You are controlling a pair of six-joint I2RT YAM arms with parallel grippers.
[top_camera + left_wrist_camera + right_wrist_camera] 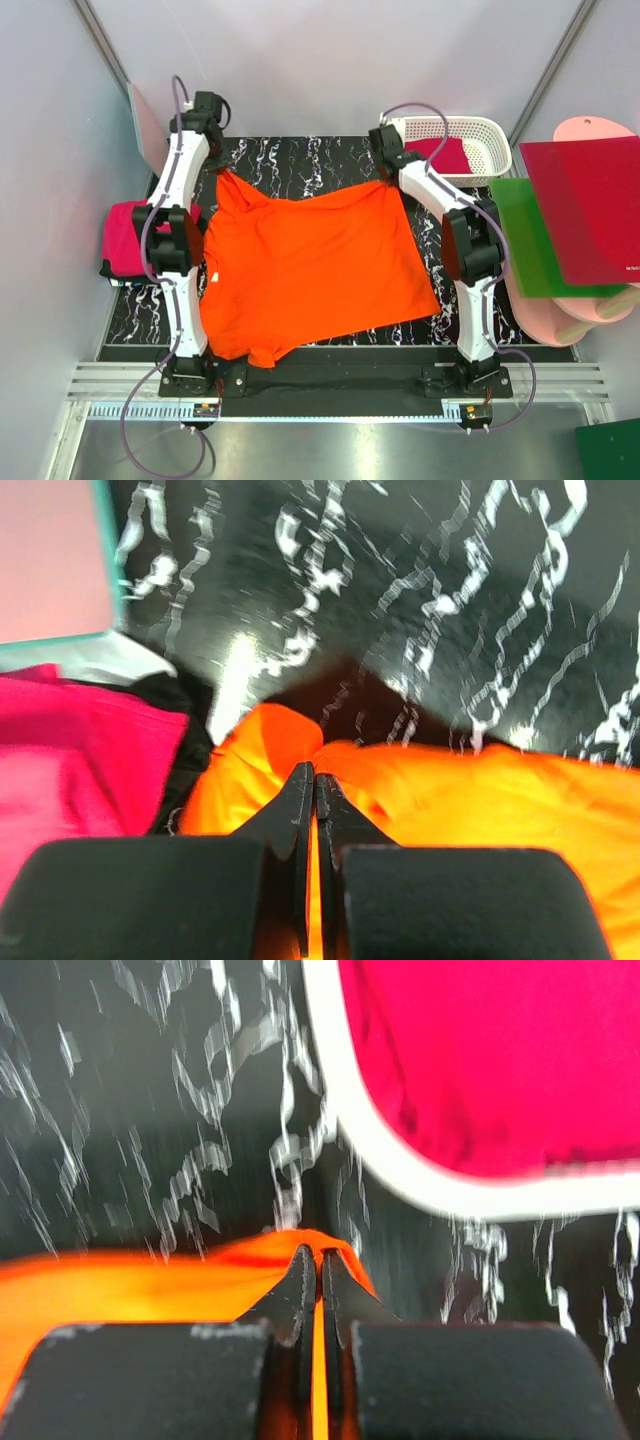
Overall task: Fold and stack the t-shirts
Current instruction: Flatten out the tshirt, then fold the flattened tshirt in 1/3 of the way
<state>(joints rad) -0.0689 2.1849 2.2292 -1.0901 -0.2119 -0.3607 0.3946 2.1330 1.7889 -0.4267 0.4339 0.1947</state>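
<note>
A bright orange t-shirt [310, 265] lies spread across the black marbled mat. My left gripper [222, 172] is shut on its far left corner, which shows as orange cloth [420, 790] pinched between the closed fingers in the left wrist view. My right gripper [388, 180] is shut on its far right corner, orange cloth [150, 1280] pinched in the right wrist view. A folded magenta-pink t-shirt [128, 238] lies at the left table edge and shows in the left wrist view [70, 750]. A crimson t-shirt [440, 155] sits in the white basket [495, 140].
A red plastic sheet [590, 205] and a green one [530, 235] lie on pale pink boards [560, 315] at the right. Grey walls enclose the back and sides. The basket rim [400, 1170] shows close behind my right gripper.
</note>
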